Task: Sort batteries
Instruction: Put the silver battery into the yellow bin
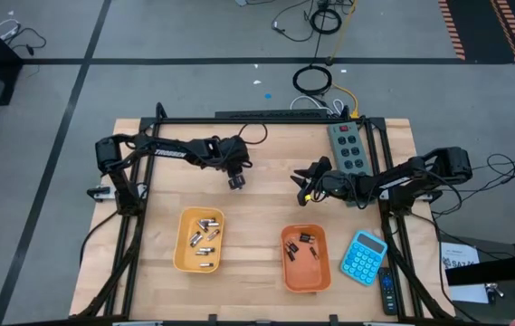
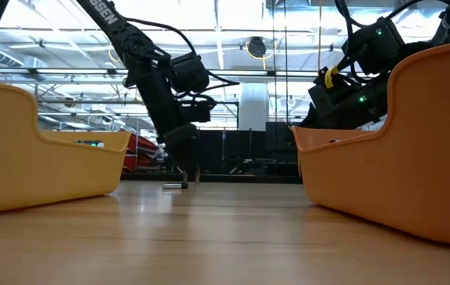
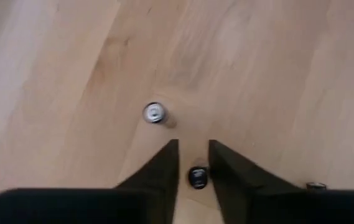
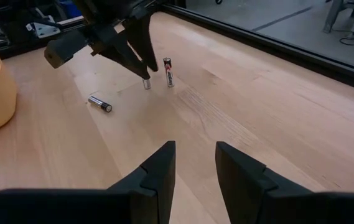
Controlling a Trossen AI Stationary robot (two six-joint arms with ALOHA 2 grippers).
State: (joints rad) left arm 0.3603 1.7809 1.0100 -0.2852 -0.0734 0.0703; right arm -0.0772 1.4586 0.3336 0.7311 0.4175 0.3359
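Observation:
Three loose batteries are on the wooden table between the arms. Two stand on end, one (image 3: 196, 177) between my left gripper's fingers and one (image 4: 168, 71) just beside it. The third (image 4: 100, 103) lies on its side nearby. My left gripper (image 3: 193, 144) points steeply down over them, open, one finger on each side of the standing battery with slivers of table showing between. My right gripper (image 4: 194, 149) waits open and empty toward the table's right (image 1: 300, 186). A yellow tray (image 1: 181, 258) holds several silvery batteries. An orange tray (image 1: 322, 272) holds dark ones.
A blue calculator (image 1: 364, 256) lies right of the orange tray, and a remote lies near the front right corner. A grey power strip (image 1: 348, 148) sits at the back right. Bare wood stretches between the two trays and in front of the left gripper.

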